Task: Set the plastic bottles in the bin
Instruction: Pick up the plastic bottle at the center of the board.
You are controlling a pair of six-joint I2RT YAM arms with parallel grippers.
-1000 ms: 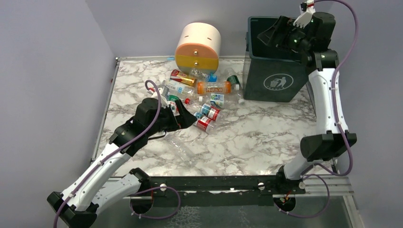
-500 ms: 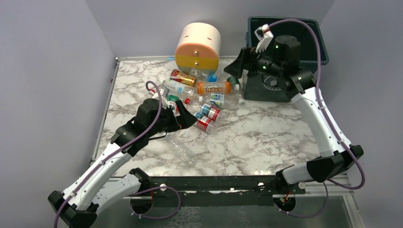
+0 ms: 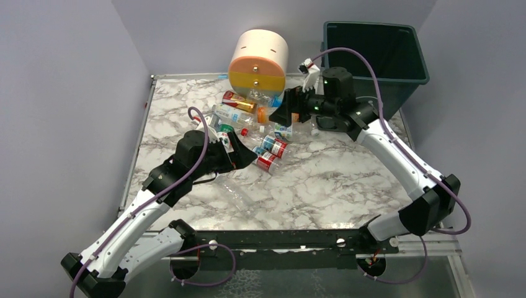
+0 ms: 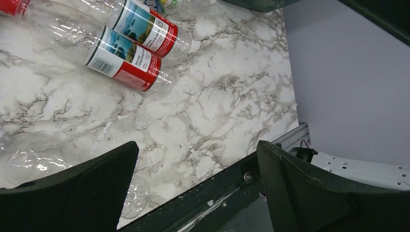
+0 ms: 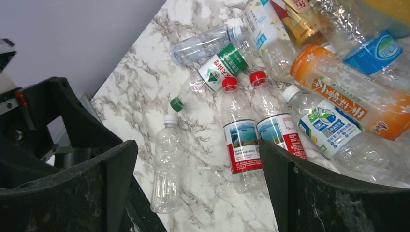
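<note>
Top external view, contents as found.

Surroundings: a round drawer unit (image 3: 258, 61), cream over orange, sits at the far edge of the marble table (image 3: 335, 180), right behind the heap. The right arm (image 3: 397, 155) reaches across in front of the bin (image 3: 375, 46) and hides its lower side.

Bin: dark green, upright, mouth open upward, at the far right corner, apart from the heap.

Plastic bottles (image 3: 248, 124): all lie flat in a loose cluster at the middle-far part of the table, in front of the drawer unit.
- The orange bottle (image 5: 348, 96) runs slantwise, alongside a white-capped bottle (image 5: 329, 123).
- Two red-labelled bottles (image 5: 241, 140) lie side by side and parallel, red caps toward the top of the right wrist view.
- A clear unlabelled bottle (image 5: 166, 164) lies off to one side, roughly parallel to that pair.

Left gripper (image 3: 239, 155): high above the near edge of the cluster, fingers wide apart, nothing between them. A crumpled clear bottle (image 4: 29, 159) shows beside one finger; they do not touch.

Right gripper (image 3: 286, 110): above the right side of the heap, fingers spread wide, holding nothing.
</note>
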